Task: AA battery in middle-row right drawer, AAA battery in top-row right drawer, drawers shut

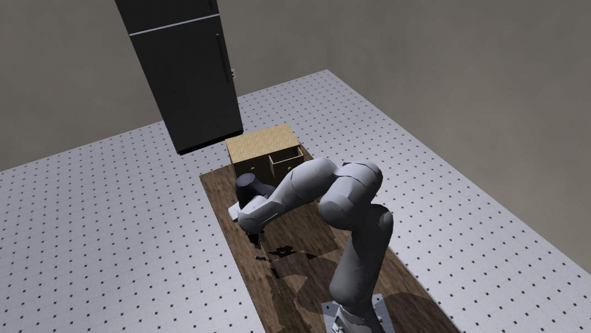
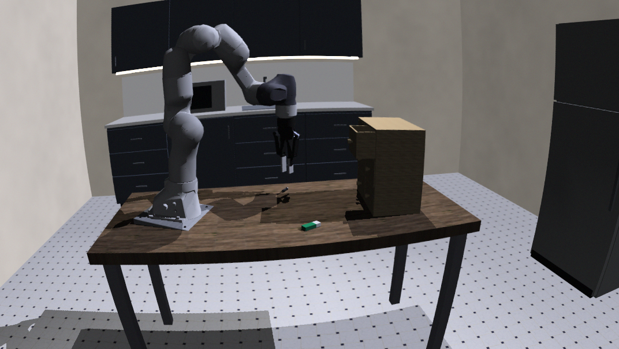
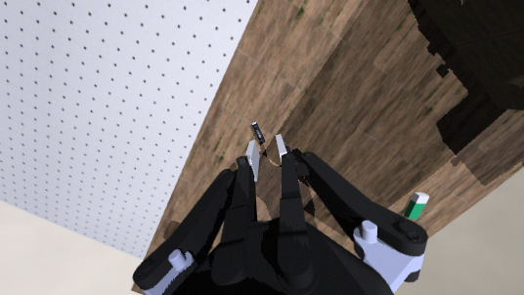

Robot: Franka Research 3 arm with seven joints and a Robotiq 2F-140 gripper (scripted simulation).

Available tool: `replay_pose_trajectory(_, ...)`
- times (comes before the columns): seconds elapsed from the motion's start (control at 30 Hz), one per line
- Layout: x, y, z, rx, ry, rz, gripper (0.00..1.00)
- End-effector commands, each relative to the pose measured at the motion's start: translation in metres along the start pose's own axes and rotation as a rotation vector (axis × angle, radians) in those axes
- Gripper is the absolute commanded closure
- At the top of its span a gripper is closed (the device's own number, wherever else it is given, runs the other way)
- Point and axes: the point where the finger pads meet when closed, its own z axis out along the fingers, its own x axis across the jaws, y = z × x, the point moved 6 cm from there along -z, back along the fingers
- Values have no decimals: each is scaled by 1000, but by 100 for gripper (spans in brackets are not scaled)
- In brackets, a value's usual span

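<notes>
A small dark battery [image 1: 260, 258] [image 2: 284, 189] [image 3: 257, 132] lies on the wooden table [image 1: 221, 194] [image 2: 208, 242] [image 3: 342, 88] near its edge; I cannot tell its size. My gripper [image 1: 257, 241] [image 2: 286, 168] [image 3: 267, 146] hangs above it, pointing down. Its fingers stand a narrow gap apart with nothing between them. The small wooden chest [image 1: 260, 142] [image 2: 398, 169] stands at the table's far end. Its top-row right drawer [image 1: 287, 159] [image 2: 357, 138] is pulled partly out; the other drawers look pushed in. No second battery shows.
A green and white eraser-like block [image 2: 310, 225] [image 3: 416, 205] lies near the table's other long edge. The arm's base [image 2: 173, 212] is bolted at the end opposite the chest. A dark fridge [image 1: 186, 70] stands beyond the table.
</notes>
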Motion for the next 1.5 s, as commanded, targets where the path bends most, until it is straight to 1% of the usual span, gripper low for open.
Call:
replay_pose_trajectory(0.0, -3, -1, 4, -2, 3, -49, 80)
replay_pose_trajectory(0.4, -3, -1, 4, -2, 3, -49, 80)
replay_pose_trajectory(0.43, -8, -2, 8, -4, 5, -94, 80)
replay_pose_trajectory(0.87, -8, -2, 8, -4, 5, -94, 80)
replay_pose_trajectory(0.9, -12, -2, 11, -5, 6, -129, 80)
replay_pose_trajectory(1.37, -12, -2, 11, -5, 6, -129, 80)
replay_pose_trajectory(1.4, -14, -3, 13, -6, 8, -155, 80)
replay_pose_trajectory(1.47, -14, -3, 13, -6, 8, -155, 80)
